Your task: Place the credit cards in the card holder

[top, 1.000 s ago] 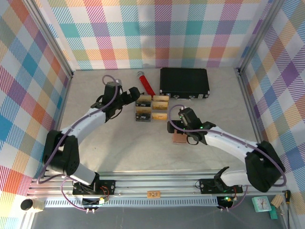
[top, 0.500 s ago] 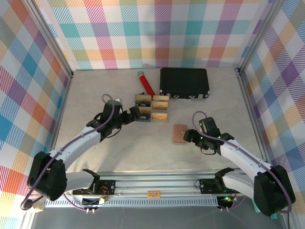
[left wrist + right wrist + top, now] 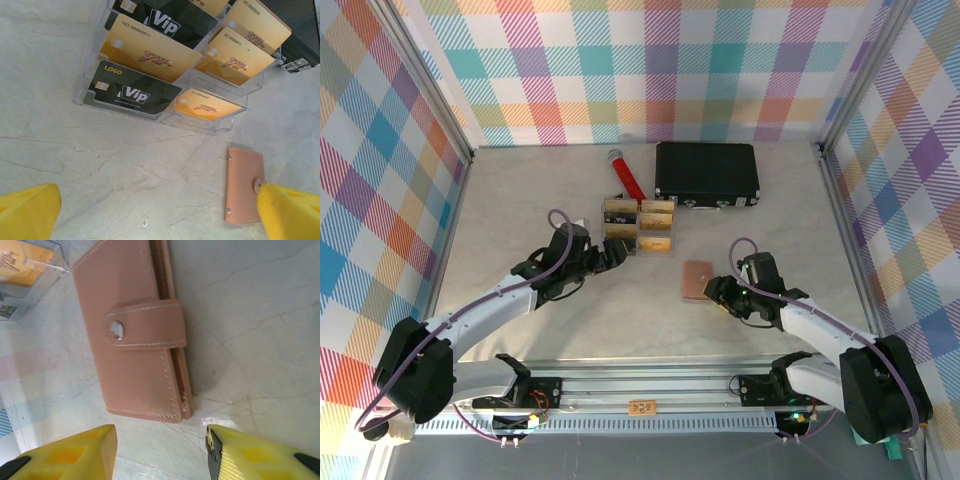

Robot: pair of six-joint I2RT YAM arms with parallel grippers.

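Listing my two end effectors and the stock near them.

- My left gripper (image 3: 160, 215): yellow fingers (image 3: 30, 212) spread wide with nothing between them, over the pale marbled tabletop (image 3: 100, 165).
- Ahead of it: a clear plastic compartment tray (image 3: 82, 92) holding the gold and black rectangular credit cards (image 3: 150, 55), which lean tilted in its compartments.
- Ahead and to its right: the flat reddish-brown leather card holder (image 3: 244, 185), lying closed on the table, apart from the tray.
- My right gripper (image 3: 159, 450): fingers parted, gripping nothing. The card holder lies just beyond the tips, its strap fastened by a silver snap stud (image 3: 117, 330). Whether these fingertips touch the table I cannot tell.
- Beyond the tray: a black rectangular case (image 3: 707, 170).
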